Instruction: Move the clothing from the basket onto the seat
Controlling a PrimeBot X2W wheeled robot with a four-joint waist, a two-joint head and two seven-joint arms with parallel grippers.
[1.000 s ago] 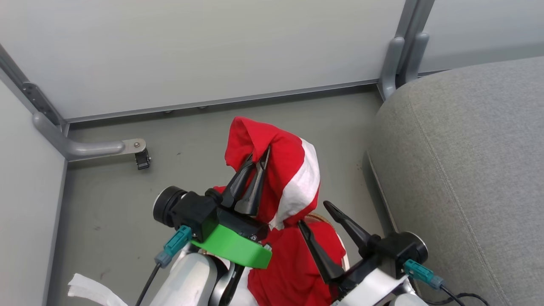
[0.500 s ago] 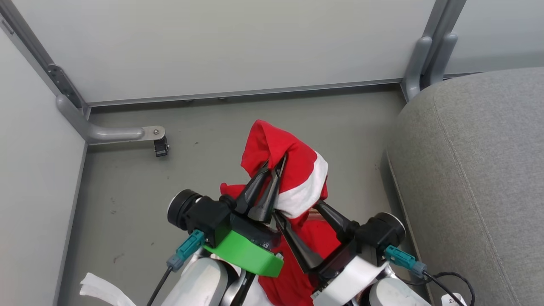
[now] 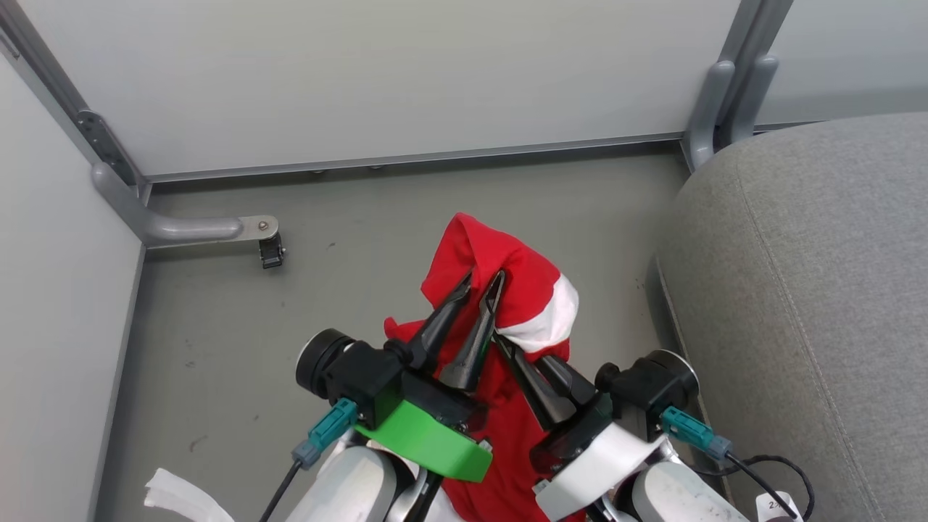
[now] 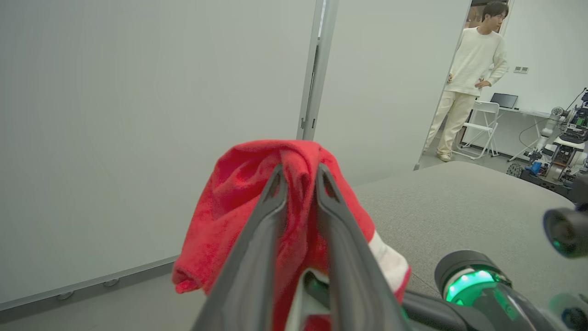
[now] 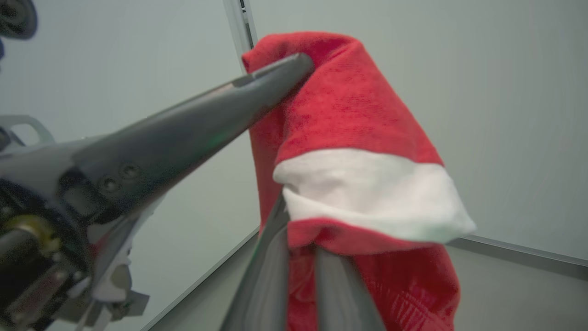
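The clothing [image 3: 536, 290], a red garment with a white band, hangs in the air above the floor between my two grippers. My left gripper [image 3: 482, 279] points up into its top fold. In the left wrist view the left gripper [image 4: 298, 172] has its fingers slightly parted, with the clothing [image 4: 220, 207] draped over and between them. My right gripper [image 3: 518, 348] is shut on the fabric just below the white band. In the right wrist view the clothing [image 5: 349, 115] covers that gripper's tips. The seat [image 3: 797, 290], a grey cushion, lies to the right. The basket is hidden below my arms.
Grey partition panels close off the back and left, with a metal foot and caster [image 3: 268, 250] and a post [image 3: 714, 109] on the floor. A white scrap [image 3: 181, 500] lies at the lower left. A person [image 4: 468, 78] stands beyond the seat [image 4: 459, 207].
My right gripper has moved in under the white band and shut on the fabric. The left fingers have parted a little. The head camera shifted early on.
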